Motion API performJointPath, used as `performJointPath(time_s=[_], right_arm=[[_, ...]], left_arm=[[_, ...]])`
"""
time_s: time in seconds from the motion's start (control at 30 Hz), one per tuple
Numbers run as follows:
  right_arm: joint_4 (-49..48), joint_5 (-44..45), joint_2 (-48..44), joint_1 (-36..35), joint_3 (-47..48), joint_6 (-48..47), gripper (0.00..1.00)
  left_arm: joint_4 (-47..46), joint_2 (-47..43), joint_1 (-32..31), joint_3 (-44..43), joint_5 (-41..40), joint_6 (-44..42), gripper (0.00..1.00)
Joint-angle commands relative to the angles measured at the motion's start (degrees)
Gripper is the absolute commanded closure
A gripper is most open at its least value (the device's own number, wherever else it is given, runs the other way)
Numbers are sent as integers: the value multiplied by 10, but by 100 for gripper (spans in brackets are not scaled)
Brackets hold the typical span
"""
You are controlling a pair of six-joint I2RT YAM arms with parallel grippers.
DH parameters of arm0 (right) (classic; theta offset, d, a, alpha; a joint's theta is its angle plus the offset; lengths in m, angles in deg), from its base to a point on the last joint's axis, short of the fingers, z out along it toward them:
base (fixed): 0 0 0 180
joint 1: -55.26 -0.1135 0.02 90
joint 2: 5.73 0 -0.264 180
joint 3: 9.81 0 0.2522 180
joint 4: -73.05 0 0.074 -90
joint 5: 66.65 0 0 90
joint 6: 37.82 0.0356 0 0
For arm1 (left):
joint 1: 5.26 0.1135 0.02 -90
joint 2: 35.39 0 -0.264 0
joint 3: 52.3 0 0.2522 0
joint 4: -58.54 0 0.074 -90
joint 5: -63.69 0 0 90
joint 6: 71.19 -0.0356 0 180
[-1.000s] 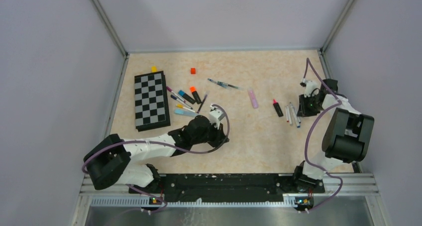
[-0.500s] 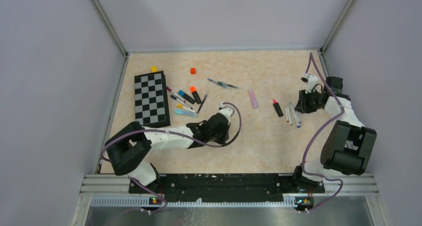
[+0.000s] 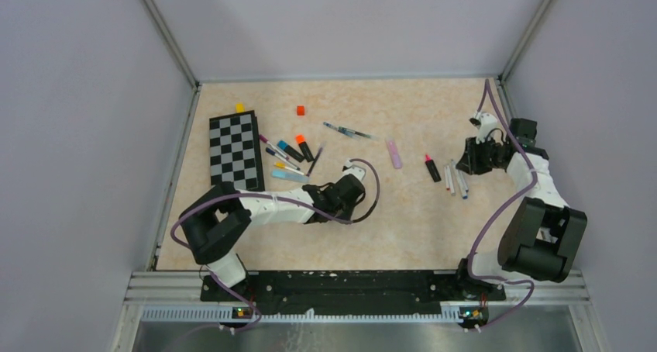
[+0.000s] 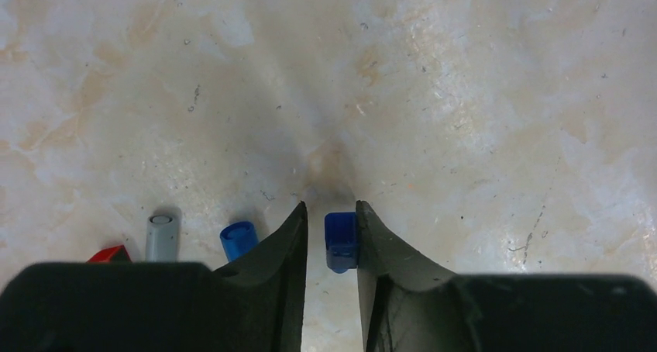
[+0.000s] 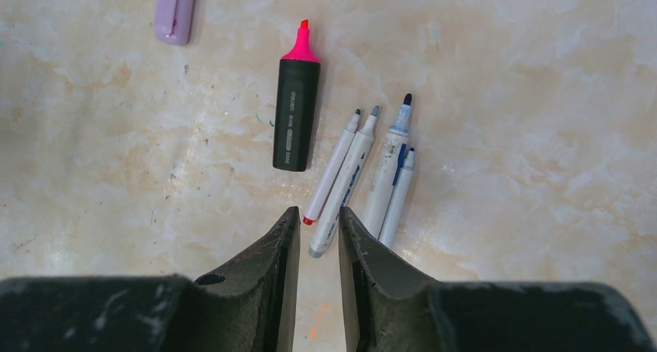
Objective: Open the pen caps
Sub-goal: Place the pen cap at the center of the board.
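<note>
From above, the left hand (image 3: pixel 345 191) is low over the middle of the bench (image 3: pixel 403 228), just right of a cluster of pens (image 3: pixel 290 154) lying beside the checkerboard (image 3: pixel 235 152). A yellow cube (image 3: pixel 239 107) and a red cube (image 3: pixel 300 110) sit toward the far edge. A dark slim pen (image 3: pixel 349 131) and a lilac pen (image 3: pixel 394 152) lie between the arms. The right hand (image 3: pixel 468 163) hovers at the right side, next to a black highlighter (image 3: pixel 431 168) and a few white pens (image 3: pixel 455 179). In the left wrist view the left hand (image 4: pixel 331 207) has its fingers only narrowly apart. A dark blue cap (image 4: pixel 341 239) lies on the bench (image 4: pixel 465 96) in that gap, against the right-side finger, with a sliver of bench showing on its other side, so it is not pinched. A lighter blue cap (image 4: pixel 238 239), a grey cap (image 4: pixel 162 236) and a red cap (image 4: pixel 111 253) lie just left of the fingers. In the right wrist view the right hand (image 5: pixel 316 210) also shows a narrow gap with nothing in it. Just ahead lie four uncapped white pens (image 5: pixel 364 174) side by side. The black highlighter (image 5: pixel 295 112) shows a bare pink tip, and the lilac pen (image 5: pixel 175 7) lies farther off.
</note>
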Motion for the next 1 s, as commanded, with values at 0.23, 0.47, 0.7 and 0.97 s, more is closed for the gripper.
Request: performJointPath(time_s=[0.23, 0.47, 0.7, 0.97], right_arm=[[8, -39, -33, 7, 8, -16, 76], [12, -50, -39, 7, 9, -20, 76], [12, -64, -53, 7, 5, -23, 76], [14, -73, -58, 7, 3, -25, 76]], left_arm=[[14, -29, -2, -25, -10, -8, 57], [-12, -83, -2, -8, -28, -27, 52], [-76, -171, 12, 58, -120, -70, 3], [-94, -234, 150, 108, -52, 82, 1]])
